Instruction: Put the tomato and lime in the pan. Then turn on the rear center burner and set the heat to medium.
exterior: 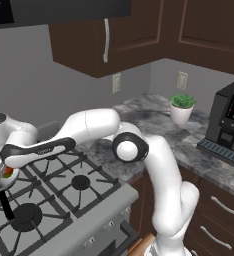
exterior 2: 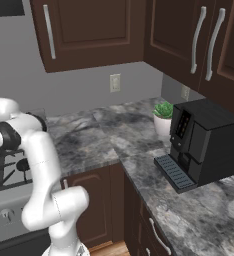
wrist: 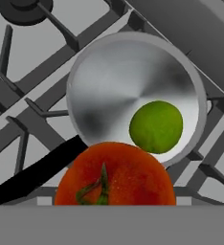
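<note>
While the arm reaches far to the left over the stove (exterior: 64, 200), the gripper (exterior: 0, 170) hangs above the pan (wrist: 133, 91) at the left edge of the left base view. Between its fingers a bit of red and green shows there, and in the hand view the tomato (wrist: 115, 174) sits very close to the camera, at the bottom, with its green stem towards the lens. So the fingers are closed on the tomato and stand quite wide apart around it; the fingertips themselves I cannot make out. The tomato is above the near rim of the pan, not resting in it. The lime (wrist: 156, 126) lies inside the pan, on the shiny bottom, towards the lower right in the hand view. The black handle (wrist: 35, 174) of the pan points to the lower left over the black grates (wrist: 32, 110).
</note>
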Available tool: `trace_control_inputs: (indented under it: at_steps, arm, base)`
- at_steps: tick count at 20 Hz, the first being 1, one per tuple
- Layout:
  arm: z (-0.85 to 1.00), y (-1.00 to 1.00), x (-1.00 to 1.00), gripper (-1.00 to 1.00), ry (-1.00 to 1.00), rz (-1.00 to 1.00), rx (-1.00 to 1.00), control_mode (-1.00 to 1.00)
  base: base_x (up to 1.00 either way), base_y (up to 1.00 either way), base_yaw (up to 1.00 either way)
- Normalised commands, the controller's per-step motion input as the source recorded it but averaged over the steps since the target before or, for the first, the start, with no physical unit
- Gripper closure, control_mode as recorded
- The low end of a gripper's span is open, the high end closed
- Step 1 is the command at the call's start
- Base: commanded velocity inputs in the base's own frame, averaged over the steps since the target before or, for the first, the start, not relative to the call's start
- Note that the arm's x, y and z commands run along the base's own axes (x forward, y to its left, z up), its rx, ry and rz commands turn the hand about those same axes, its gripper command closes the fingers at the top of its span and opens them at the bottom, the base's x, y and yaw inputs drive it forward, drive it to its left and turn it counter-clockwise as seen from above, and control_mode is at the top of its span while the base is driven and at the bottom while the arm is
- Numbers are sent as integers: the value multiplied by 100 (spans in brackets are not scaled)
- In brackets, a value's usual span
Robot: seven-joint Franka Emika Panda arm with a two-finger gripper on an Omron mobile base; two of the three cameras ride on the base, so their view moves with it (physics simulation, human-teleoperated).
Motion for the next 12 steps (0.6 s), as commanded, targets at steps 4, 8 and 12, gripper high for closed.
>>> trace_control_inputs:
  at_steps: [4, 8, 12]
  arm:
    - [-3, 27, 21, 100, 0, 2, 0, -100]
    - [-9, 32, 24, 100, 1, 0, 0, -100]
    - [-19, 35, 23, 100, 1, 0, 0, -100]
  base:
    - [0, 0, 0]
    - [0, 0, 0]
    - [0, 0, 0]
